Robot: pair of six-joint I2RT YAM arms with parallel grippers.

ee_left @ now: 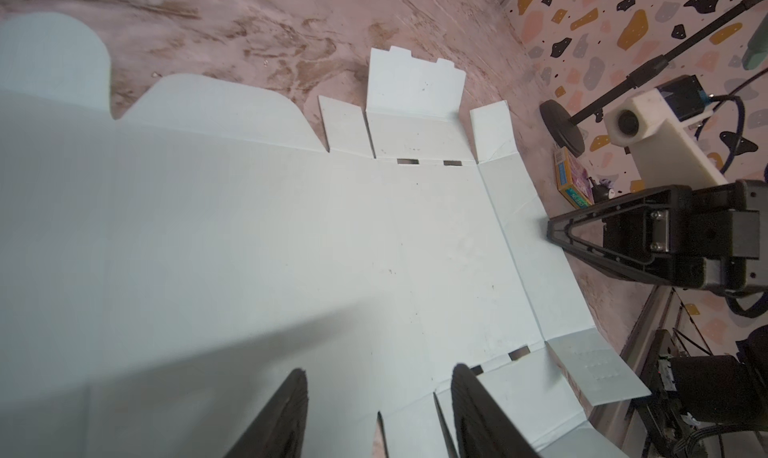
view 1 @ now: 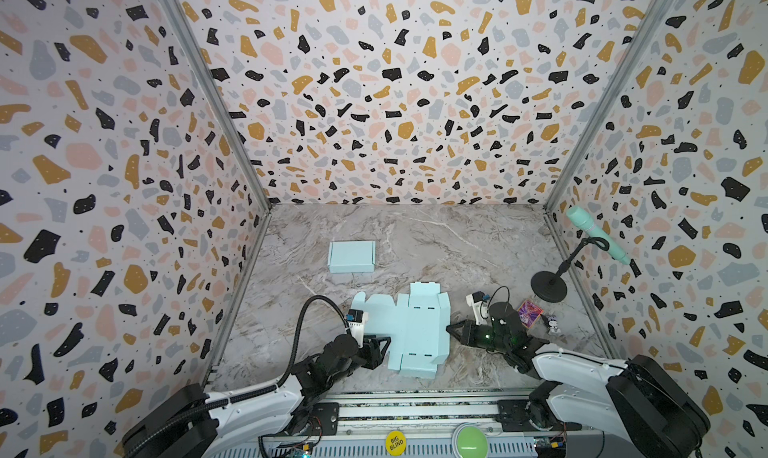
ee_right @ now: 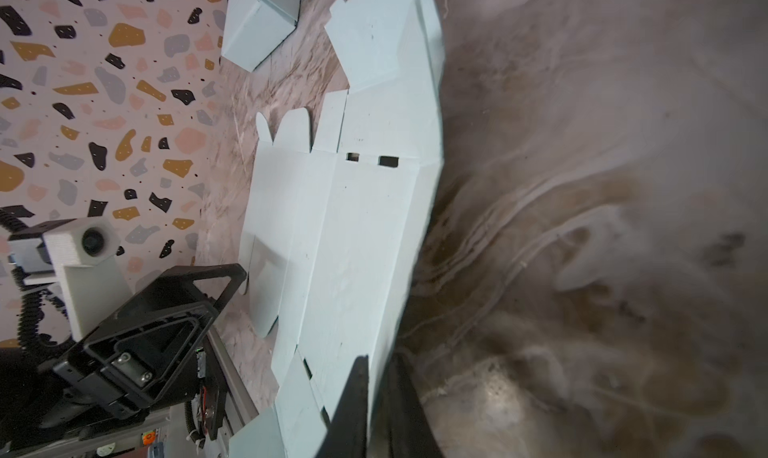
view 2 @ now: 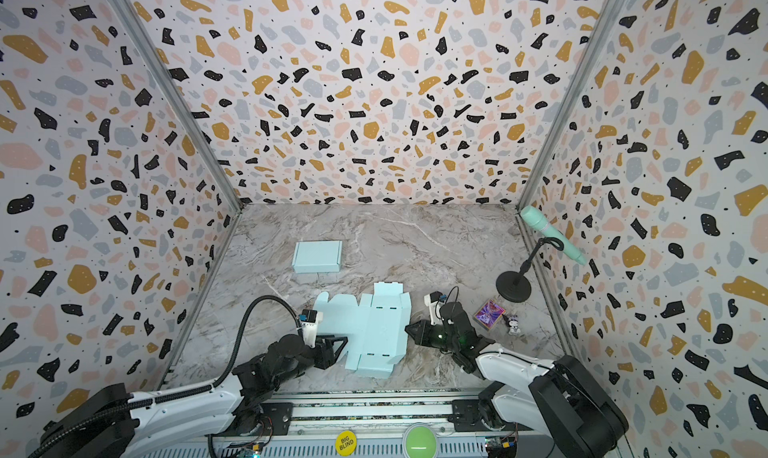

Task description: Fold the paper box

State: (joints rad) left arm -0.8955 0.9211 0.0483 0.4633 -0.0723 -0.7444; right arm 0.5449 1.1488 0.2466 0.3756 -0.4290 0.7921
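left gripper: jaws found half spread over left part of flat box, nothing grasped | right gripper: clenched on its right edge | flat box: laid on table between the 2 grippers | folded box: set farther back

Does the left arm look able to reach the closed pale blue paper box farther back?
Probably yes: its fingers are open, and only the flat pale blue sheet and bare marble lie before the closed pale blue paper box.
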